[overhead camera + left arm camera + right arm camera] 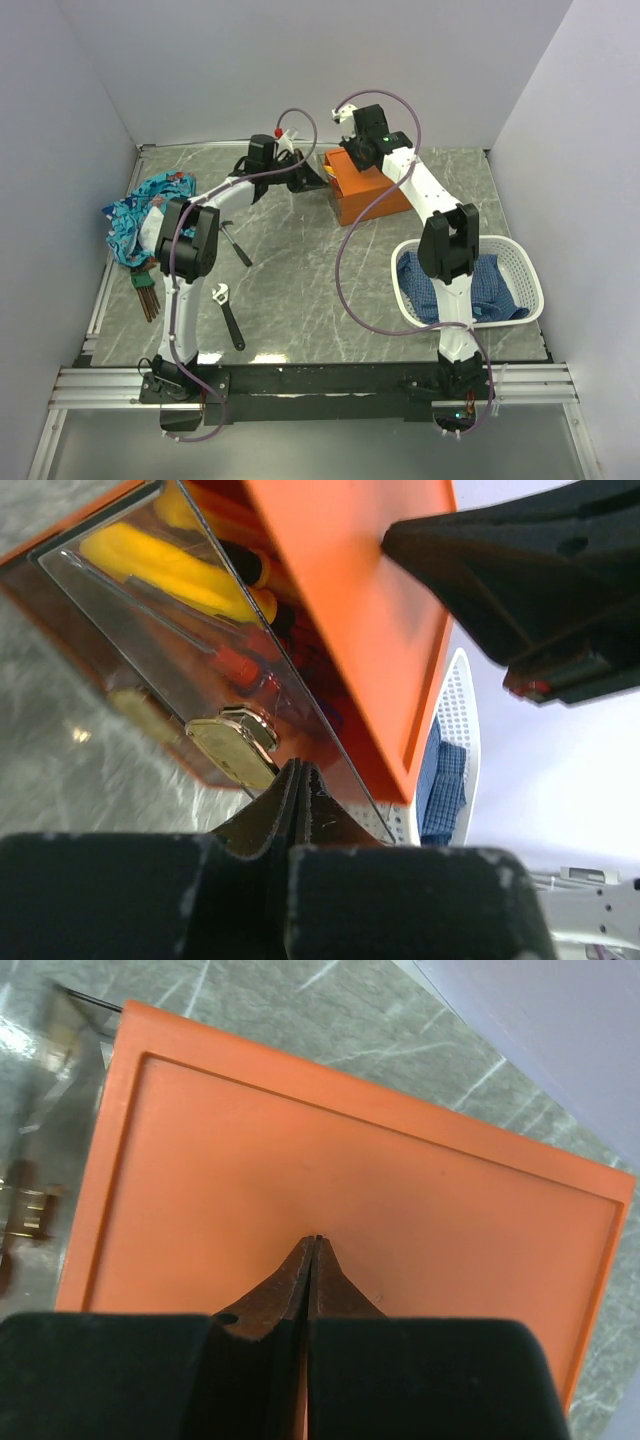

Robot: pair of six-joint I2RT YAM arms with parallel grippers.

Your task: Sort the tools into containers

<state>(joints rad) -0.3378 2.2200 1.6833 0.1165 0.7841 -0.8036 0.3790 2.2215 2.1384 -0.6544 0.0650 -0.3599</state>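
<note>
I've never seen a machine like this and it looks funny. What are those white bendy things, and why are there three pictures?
Those are two robot arms bolted to a table. Each ends in a two-finger pincher called a gripper. The big picture looks down from above; the other two come from little cameras on the wrists. The left gripper is pinched shut, holding nothing, beside the clear door of an orange box with yellow-handled tools inside. The right gripper, also shut and empty, points at the top of the orange box. On the table lie a wrench, a colourful cloth and a white basket.
</note>
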